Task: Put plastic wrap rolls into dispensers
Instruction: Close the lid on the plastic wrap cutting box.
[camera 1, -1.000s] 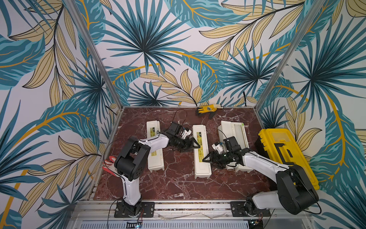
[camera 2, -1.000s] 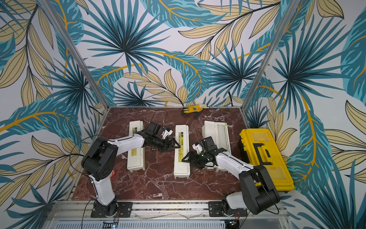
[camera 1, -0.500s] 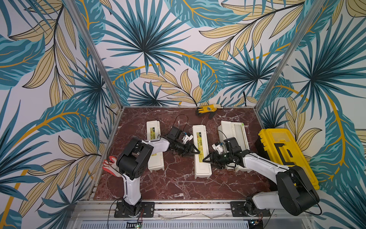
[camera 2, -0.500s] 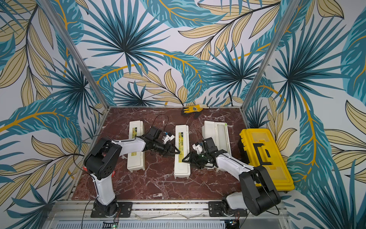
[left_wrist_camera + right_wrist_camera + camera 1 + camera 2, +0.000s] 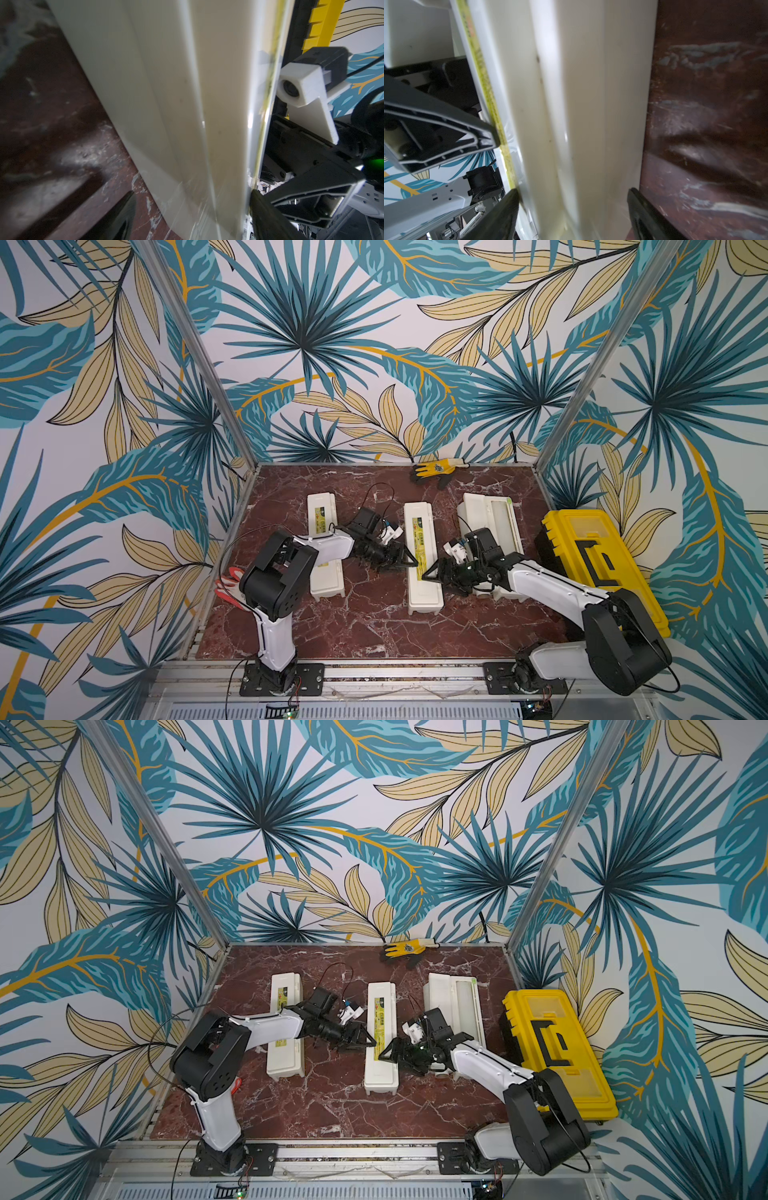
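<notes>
Three cream dispensers lie on the marble floor. The left dispenser and middle dispenser are closed; the right dispenser lies open, and a pale long shape in it looks like a plastic wrap roll. My left gripper and right gripper face each other across the middle dispenser. In the left wrist view the left gripper is open around the box's long side. In the right wrist view the right gripper is open around the opposite side. No loose roll shows.
A big yellow toolbox stands along the right wall. A yellow work glove lies at the back edge, and red-and-white gloves lie by the left wall behind my left arm. Patterned walls close in three sides.
My left gripper has slid toward the front along the middle dispenser, and its arm has swung with it. The left gripper narrowed a little; the right gripper narrowed and then widened again. The right gripper has stayed about where it was.
</notes>
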